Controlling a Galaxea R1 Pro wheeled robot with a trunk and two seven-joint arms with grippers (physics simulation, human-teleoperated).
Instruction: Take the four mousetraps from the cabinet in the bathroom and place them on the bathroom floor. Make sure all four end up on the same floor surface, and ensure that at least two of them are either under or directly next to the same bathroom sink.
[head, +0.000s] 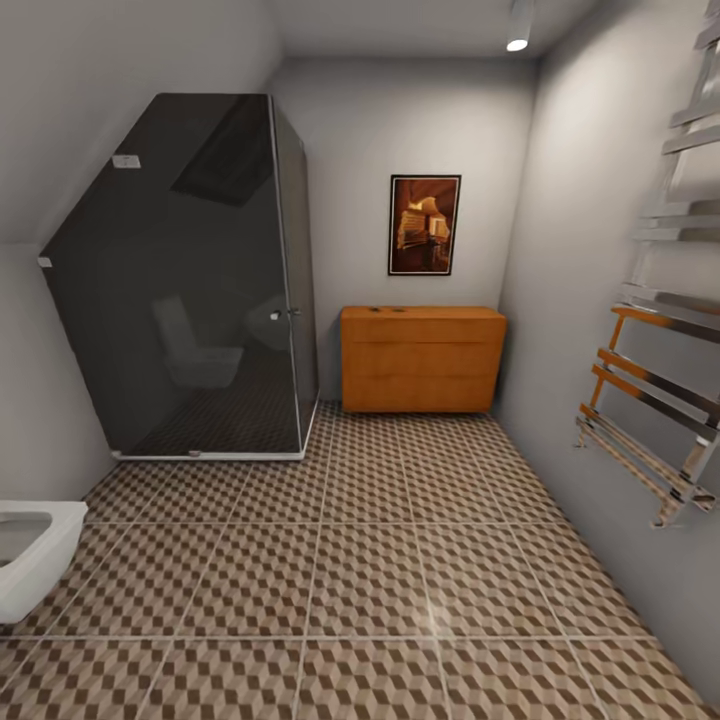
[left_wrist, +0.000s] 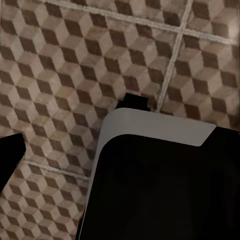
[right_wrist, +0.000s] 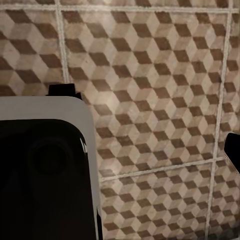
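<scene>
Cube-patterned tiles of the bathroom floor (head: 400, 600) fill the lower half of the head view, crossed by pale grout lines and running back to the far wall. At the lower left edge sits part of a white ceramic fixture (head: 35, 560), cut off by the frame. Behind it, at centre left, stands a dark glass shower enclosure (head: 190, 290) with a slanted top.

Against the far wall, just right of centre, sits the cabinet (head: 422, 360), low and orange-brown, its long axis running left to right across the picture and its flat drawer fronts facing the camera. On its top near the left end lie a few small dark shapes (head: 388, 308), too small to identify. A framed picture (head: 424, 224) hangs above it. A chrome towel rail (head: 660, 400) climbs the right wall, and a ceiling spotlight (head: 518, 30) glows at the upper right.

Both wrist views look down on the same floor tiles (left_wrist: 75, 60) (right_wrist: 160, 75) past a dark, pale-edged body of the robot (left_wrist: 160, 175) (right_wrist: 45, 170). Whether the fingers of either arm are spread or closed cannot be told.
</scene>
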